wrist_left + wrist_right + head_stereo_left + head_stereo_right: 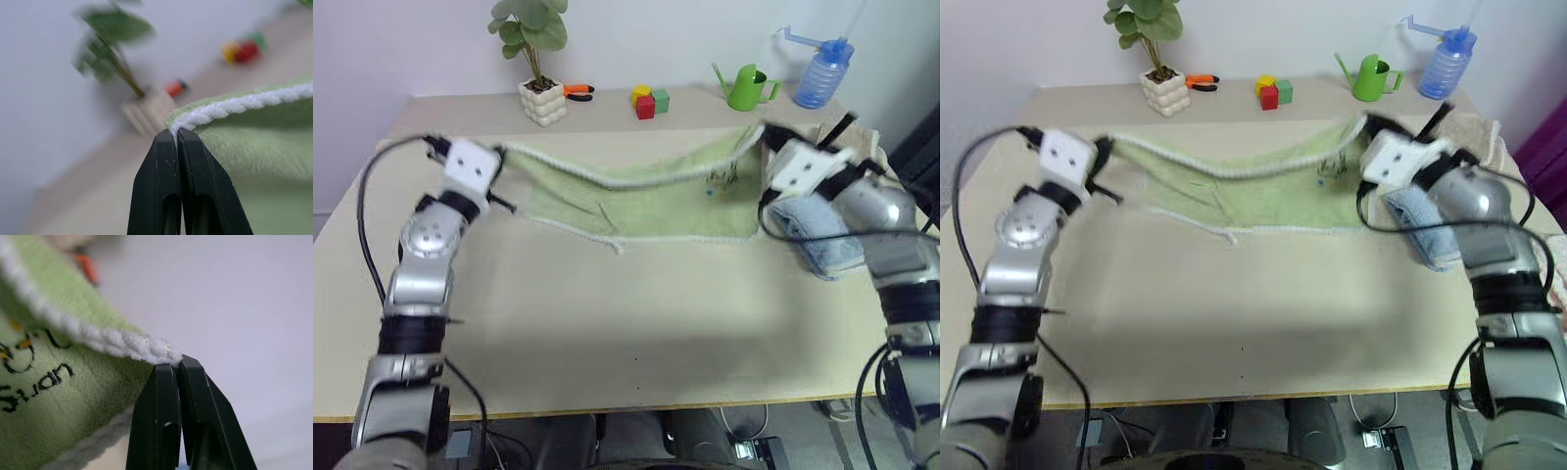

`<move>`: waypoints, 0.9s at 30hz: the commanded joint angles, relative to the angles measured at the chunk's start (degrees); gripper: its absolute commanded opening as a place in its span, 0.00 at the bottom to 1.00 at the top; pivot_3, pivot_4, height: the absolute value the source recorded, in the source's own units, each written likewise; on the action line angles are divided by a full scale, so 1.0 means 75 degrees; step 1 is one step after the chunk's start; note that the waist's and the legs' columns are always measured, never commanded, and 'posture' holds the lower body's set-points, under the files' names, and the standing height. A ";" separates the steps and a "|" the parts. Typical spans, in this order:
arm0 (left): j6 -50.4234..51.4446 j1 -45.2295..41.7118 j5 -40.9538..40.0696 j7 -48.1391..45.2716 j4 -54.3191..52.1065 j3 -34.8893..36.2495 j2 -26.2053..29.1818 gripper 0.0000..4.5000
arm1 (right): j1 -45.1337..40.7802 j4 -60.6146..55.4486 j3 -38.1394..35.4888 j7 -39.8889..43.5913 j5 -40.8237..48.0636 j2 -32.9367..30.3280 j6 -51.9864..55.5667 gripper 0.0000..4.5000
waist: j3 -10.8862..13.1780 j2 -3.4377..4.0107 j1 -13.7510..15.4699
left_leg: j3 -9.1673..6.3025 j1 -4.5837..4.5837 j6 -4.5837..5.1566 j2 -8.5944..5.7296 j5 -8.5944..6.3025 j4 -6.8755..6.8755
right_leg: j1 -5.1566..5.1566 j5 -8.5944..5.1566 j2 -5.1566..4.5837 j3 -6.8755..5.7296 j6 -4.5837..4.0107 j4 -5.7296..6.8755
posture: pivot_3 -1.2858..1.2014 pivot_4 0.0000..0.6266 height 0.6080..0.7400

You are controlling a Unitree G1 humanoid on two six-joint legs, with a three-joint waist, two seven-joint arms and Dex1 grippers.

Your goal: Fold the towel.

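a: left gripper (501, 160) in the head view, state?
b: clamped on the left corner of the green towel (646, 201), held up off the bench (607, 333). right gripper (766, 147) pinches the opposite corner. the white edge sags between them, the lower part of the towel hangs down to the bench.

a: other stuff in that view?
b: light blue towel (822, 245) on the bench under the right arm. along the far edge: potted plant (538, 69), orange-handled pliers (578, 92), coloured blocks (648, 101), green watering can (744, 88), blue bottle (820, 73).

a: left wrist view?
b: two black fingers (161, 186) pressed together, white stitched corner of the towel (254, 142) nipped at their tips. blurred plant (117, 49) and blocks (239, 49) behind.

a: right wrist view?
b: fingers (161, 426) shut tight on the white edge, green cloth (58, 396) draping away with black printed lettering on it. something orange (88, 264), blurred, behind the towel.
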 commanded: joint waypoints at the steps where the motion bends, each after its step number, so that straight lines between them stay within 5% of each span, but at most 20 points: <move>1: -0.0810 -0.1314 0.0049 0.0385 0.1059 0.0270 0.0112 0.00 | -0.0909 0.0596 -0.0270 -0.0340 0.0159 0.0079 -0.0024 0.02 | 0.0000 0.0000 -0.0010 | 0.0003 -0.0003 -0.0001 -0.0001 0.0001 -0.0001 | -0.0005 0.0000 -0.0001 0.0000 0.0000 -0.0002 | 0.52 0.24 0.90; 8: -0.1240 -0.1709 -0.0434 -0.0594 0.1432 0.0366 0.0602 0.00 | -0.1201 0.0365 -0.0510 0.0372 0.1058 -0.0008 0.0123 0.02 | 0.0000 0.0001 -0.0072 | 0.0014 -0.0063 -0.0034 0.0001 0.0019 -0.0007 | -0.0065 0.0000 -0.0003 0.0003 0.0002 -0.0011 | 0.52 0.24 0.90; 18: 0.1402 0.3776 -0.2680 -0.2758 -0.3522 0.1826 0.1741 0.00 | 0.3334 -0.3385 -0.0848 0.4056 0.4033 -0.0884 0.2876 0.02 | -0.0002 0.0005 -0.0051 | 0.0004 -0.0113 0.0022 0.0006 -0.0012 0.0018 | -0.0099 0.0003 -0.0019 0.0008 0.0008 0.0000 | 0.52 0.24 0.90; 27: 0.3223 0.6264 -0.3797 -0.3796 -0.5473 0.2807 0.2379 0.00 | 0.4937 -0.4714 -0.1472 0.5224 0.5217 -0.1497 0.4740 0.02 | 0.0001 0.0008 0.0006 | -0.0006 0.0053 0.0025 0.0021 -0.0014 0.0005 | 0.0073 -0.0003 -0.0005 -0.0004 -0.0016 -0.0018 | 0.52 0.24 0.90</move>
